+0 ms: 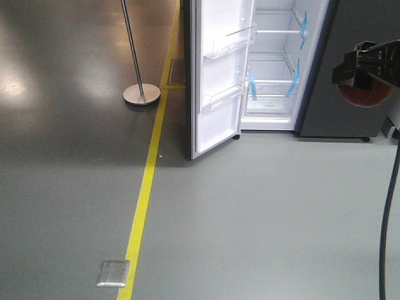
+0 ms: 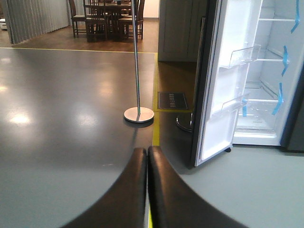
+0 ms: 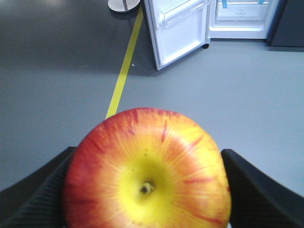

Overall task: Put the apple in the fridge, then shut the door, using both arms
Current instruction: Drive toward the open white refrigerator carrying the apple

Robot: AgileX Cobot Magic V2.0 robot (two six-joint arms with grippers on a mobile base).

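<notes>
Red-yellow apple gripped by right end effector; left end effector clenched; door open, grey floor between.

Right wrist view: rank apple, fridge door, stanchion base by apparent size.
1. apple, huge only because it sits at the lens
2. door
3. stanchion base, cropped by the top edge, so its full extent is unsure

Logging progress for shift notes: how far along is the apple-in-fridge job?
Done: the small round red-and-yellow apple is clamped in the right gripper. In hand: carrying it to the tall dark grey fridge, whose white-lined door stands open. Left: shelving it, releasing, shutting the door; the shut left gripper holds nothing.
</notes>
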